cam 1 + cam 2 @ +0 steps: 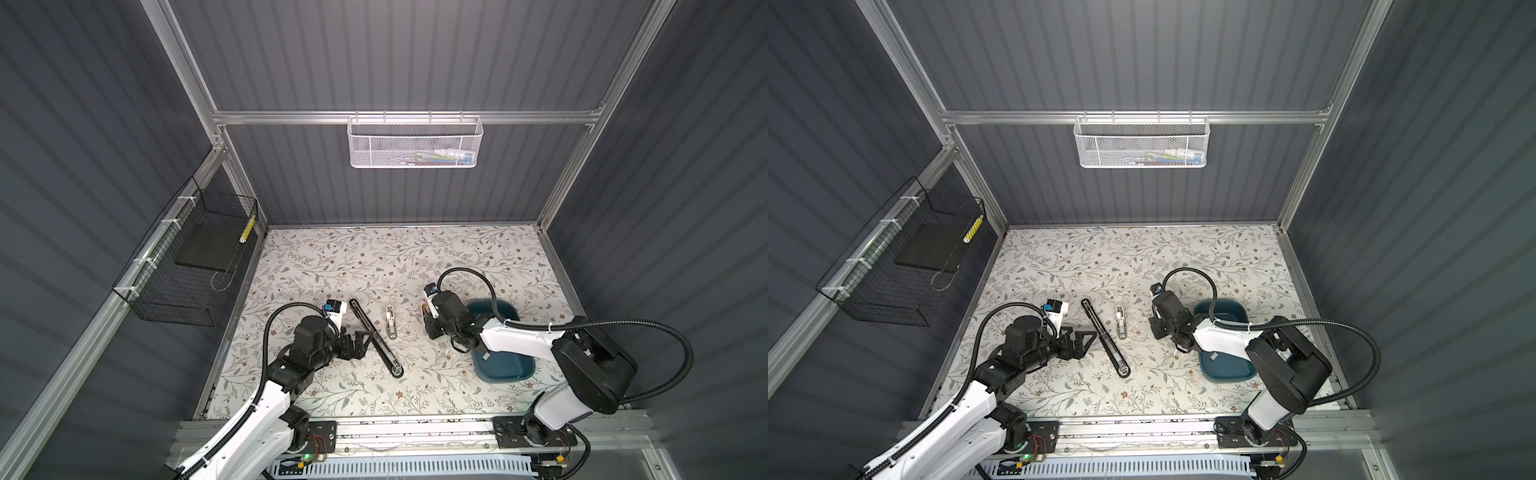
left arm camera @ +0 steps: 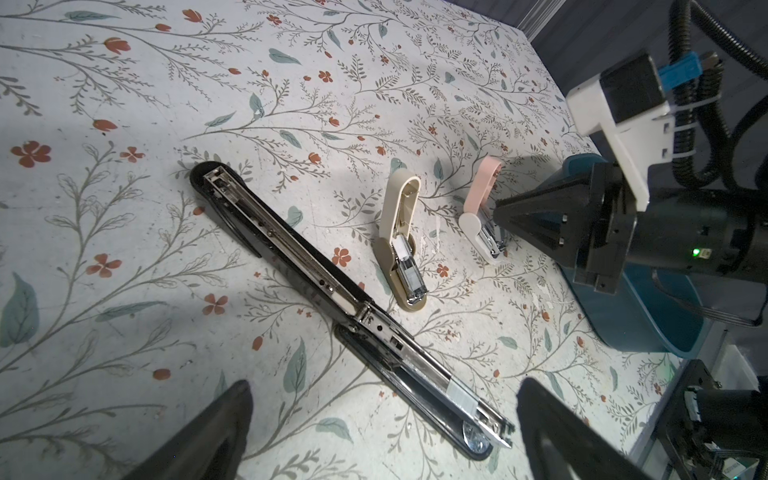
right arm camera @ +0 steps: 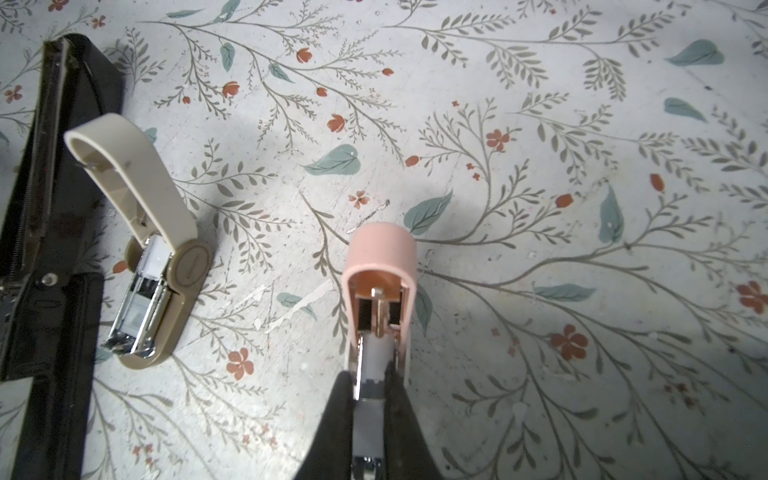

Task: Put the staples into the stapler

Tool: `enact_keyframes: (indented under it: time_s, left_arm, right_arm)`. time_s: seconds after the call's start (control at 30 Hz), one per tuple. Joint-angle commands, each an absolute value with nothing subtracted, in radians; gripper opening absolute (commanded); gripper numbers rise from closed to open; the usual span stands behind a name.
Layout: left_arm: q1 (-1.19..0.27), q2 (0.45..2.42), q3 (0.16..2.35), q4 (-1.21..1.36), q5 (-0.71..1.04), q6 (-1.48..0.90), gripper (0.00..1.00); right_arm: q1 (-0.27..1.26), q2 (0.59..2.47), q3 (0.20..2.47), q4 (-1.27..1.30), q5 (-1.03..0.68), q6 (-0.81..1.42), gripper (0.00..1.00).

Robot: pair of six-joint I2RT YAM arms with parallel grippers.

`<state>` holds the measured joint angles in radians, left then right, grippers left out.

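Staples (image 1: pixel 486 356): one silvery-grey strip lies in teal plastic tray (image 1: pixel 507 368), near front-right corner of bench (image 1: pixel 374 257). Long black metal stapler (image 2: pixel 291 249) and beige plastic stapler (image 2: pixel 399 208) look loaded. Right gripper (image 3: pixel 369 374) pinched tight at magazine of pink plastic stapler (image 3: pixel 380 245); left gripper (image 2: pixel 386 384) spread. Lids unclosed.

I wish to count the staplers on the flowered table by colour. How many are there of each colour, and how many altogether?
black stapler: 1
beige stapler: 1
pink stapler: 1
Total: 3
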<state>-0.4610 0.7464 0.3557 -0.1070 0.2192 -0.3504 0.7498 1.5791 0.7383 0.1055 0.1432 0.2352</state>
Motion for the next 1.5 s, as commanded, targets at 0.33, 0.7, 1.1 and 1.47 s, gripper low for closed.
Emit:
enact_keyframes:
  time_s: [0.33, 0.7, 1.1, 1.47]
  left_arm:
    - [-0.457, 0.748, 0.35, -0.091, 0.237, -0.333, 0.99]
    - [-0.457, 0.748, 0.35, -0.089, 0.24, -0.333, 1.0]
    - [-0.457, 0.748, 0.35, -0.089, 0.24, -0.333, 0.99]
    - [-0.458, 0.742, 0.349, -0.09, 0.241, -0.334, 0.99]
  right_arm:
    - [0.755, 1.606, 0.726, 0.118, 0.156, 0.245, 0.07]
    - [0.755, 1.612, 0.723, 0.117, 0.154, 0.255, 0.07]
    - [0.778, 1.564, 0.668, 0.075, 0.17, 0.311, 0.07]
    - [0.79, 1.592, 0.673, 0.06, 0.185, 0.331, 0.33]
